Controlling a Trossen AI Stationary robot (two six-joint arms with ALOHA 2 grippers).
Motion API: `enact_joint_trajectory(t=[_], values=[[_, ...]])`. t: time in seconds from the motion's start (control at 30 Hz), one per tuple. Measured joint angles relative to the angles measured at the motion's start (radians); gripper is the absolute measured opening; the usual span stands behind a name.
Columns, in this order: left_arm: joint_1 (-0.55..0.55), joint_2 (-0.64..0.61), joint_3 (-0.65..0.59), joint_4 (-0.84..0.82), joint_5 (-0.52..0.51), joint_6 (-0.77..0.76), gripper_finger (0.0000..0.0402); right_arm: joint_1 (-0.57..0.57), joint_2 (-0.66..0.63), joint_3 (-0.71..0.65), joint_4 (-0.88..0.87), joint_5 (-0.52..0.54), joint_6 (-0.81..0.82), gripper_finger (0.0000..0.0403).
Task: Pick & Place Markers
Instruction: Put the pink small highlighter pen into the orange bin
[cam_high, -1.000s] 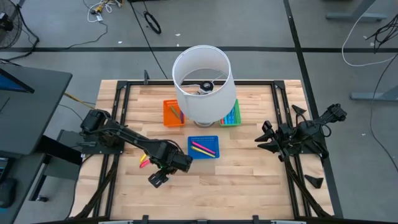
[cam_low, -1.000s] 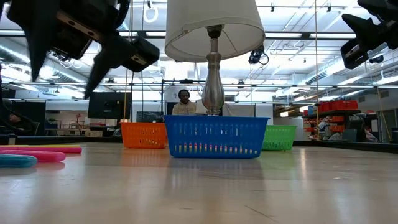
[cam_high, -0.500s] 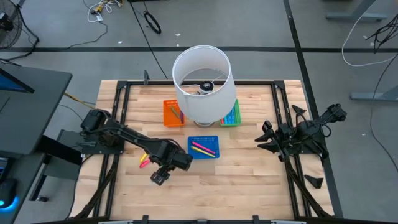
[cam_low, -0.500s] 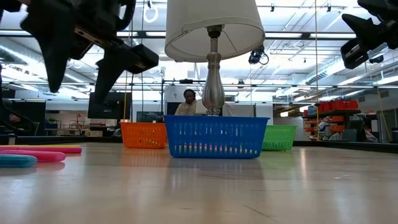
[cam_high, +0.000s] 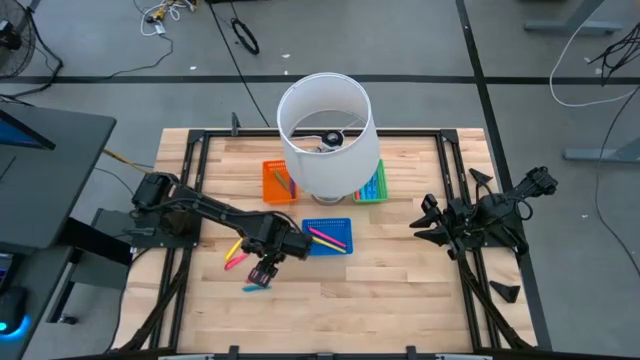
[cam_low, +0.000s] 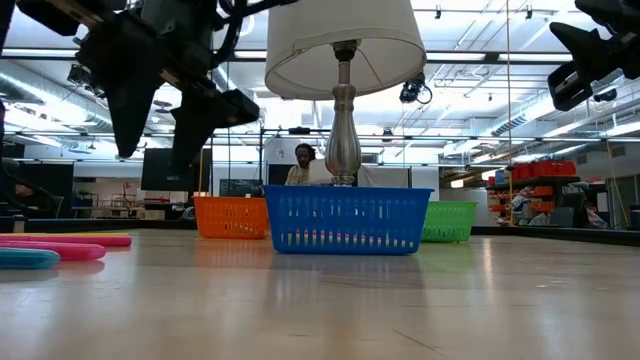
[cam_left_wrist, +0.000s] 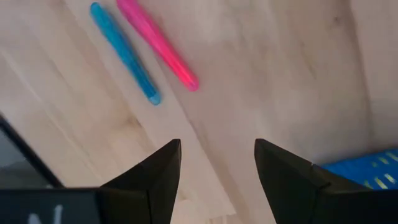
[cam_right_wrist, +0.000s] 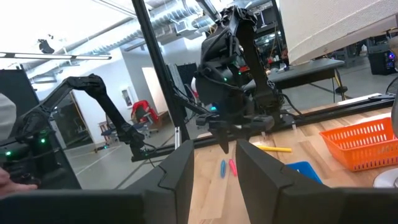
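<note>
Reaching w/ left gripper (cam_left_wrist: 216, 163), jaws wide & empty, over thin blue marker (cam_left_wrist: 124, 52) & pink marker (cam_left_wrist: 158, 43); next: drop, grab one.

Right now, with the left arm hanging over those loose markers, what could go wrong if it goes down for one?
The left gripper hovers open and empty above the table. The blue marker and pink marker lie close together, side by side, so the fingers might catch both or knock one away. The blue tray sits close by the arm, so a swing could nudge it. The right gripper waits at the table's right side.
</note>
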Motion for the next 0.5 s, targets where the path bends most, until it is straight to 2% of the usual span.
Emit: enact_joint_trajectory(t=[0.1, 0.23, 0.5], values=[[0.012, 0.008, 0.000, -0.017, 0.014, -0.002, 0.0210, 0.000, 0.000, 0.000, 0.000, 0.000, 0.000, 0.0119], [0.011, 0.006, 0.000, -0.080, -0.083, 0.000, 0.0210, 0.000, 0.000, 0.000, -0.001, 0.000, 0.000, 0.0119], [0.004, 0.006, 0.000, -0.105, -0.118, -0.017, 0.0210, 0.000, 0.000, 0.000, 0.000, 0.000, 0.000, 0.0119]])
